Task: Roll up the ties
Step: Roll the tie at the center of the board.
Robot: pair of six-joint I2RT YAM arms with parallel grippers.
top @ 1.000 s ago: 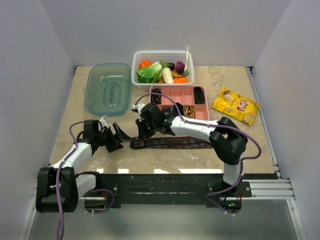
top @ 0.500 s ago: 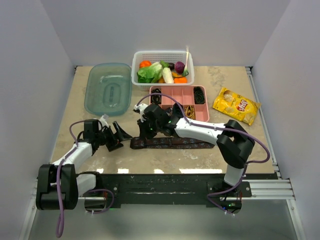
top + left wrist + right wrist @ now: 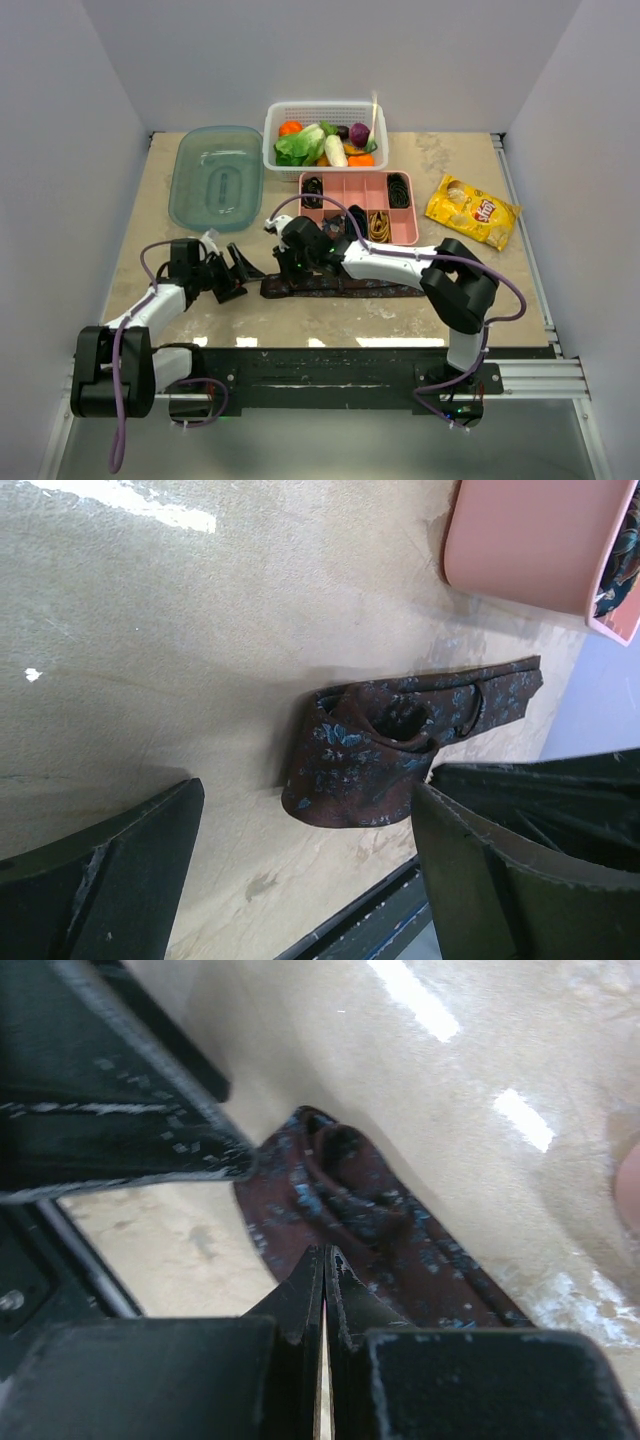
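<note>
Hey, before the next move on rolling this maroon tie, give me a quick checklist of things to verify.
1. Left gripper open, nothing held: ok.
2. Right gripper jaws closed at the coiled end of the tie: ok. Whether it is pinching fabric: cannot tell.
3. Coil formed at the end nearest the left gripper: ok, but it looks loose.
4. Uncoiled length flat and straight on the table: ok.
5. Pink tray apart from the tie: ok.
</note>
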